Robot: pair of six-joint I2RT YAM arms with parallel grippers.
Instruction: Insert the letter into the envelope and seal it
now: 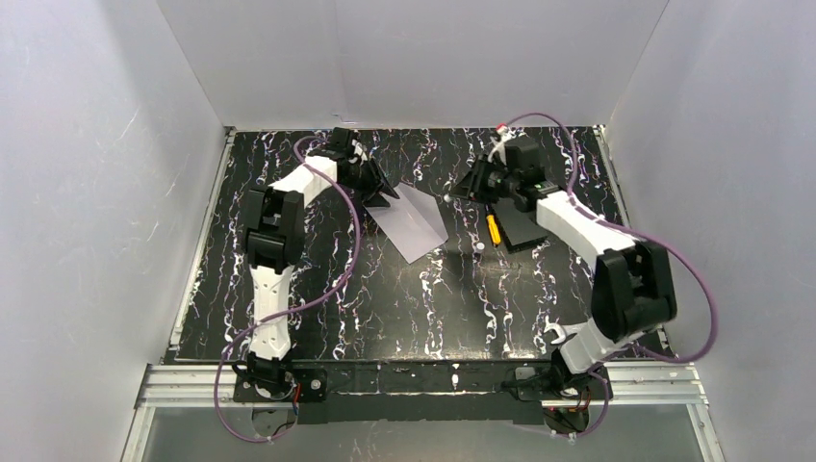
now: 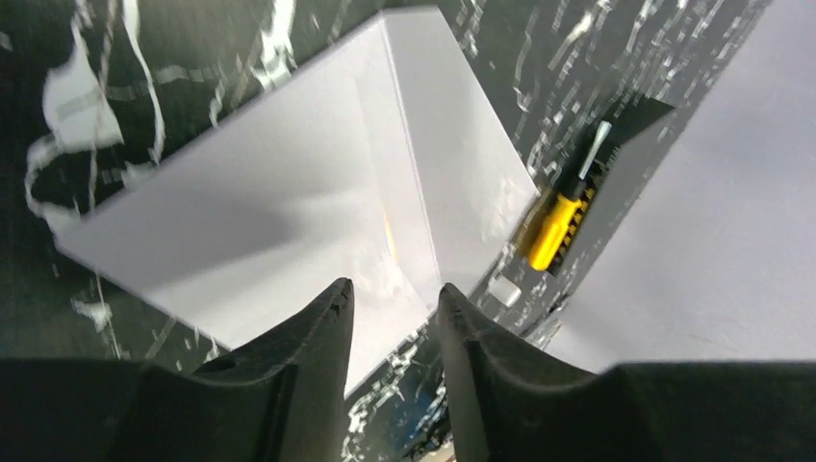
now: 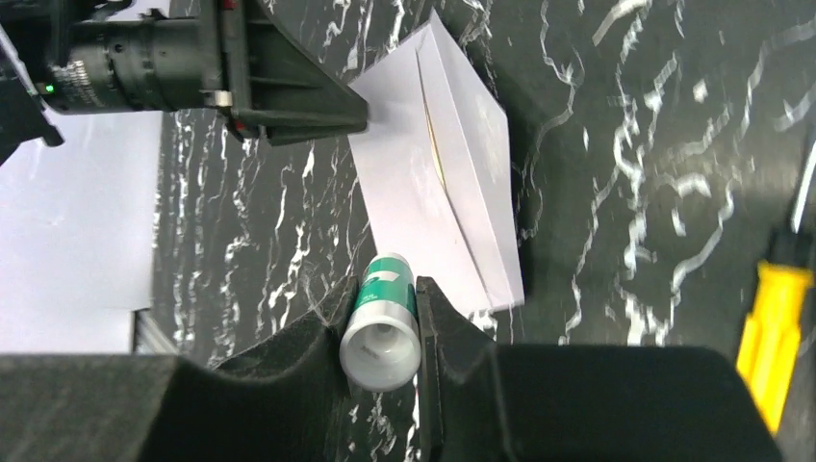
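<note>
Mostly hidden, the letter (image 2: 389, 236) sits inside the envelope (image 2: 269, 202).

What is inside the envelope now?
A thin orange-tan strip, probably the edge of the letter, shows at the flap seam of the envelope. The envelope's paper covers the rest, so how far in the sheet sits cannot be seen.

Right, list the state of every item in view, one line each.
envelope: flat on the table, flap open.
letter: inside the envelope, only a tan sliver showing.
left gripper: open, at the envelope's edge.
right gripper: shut on the glue stick.
glue stick: held, cap state unclear.
yellow-handled tool: lying on the table.
</note>
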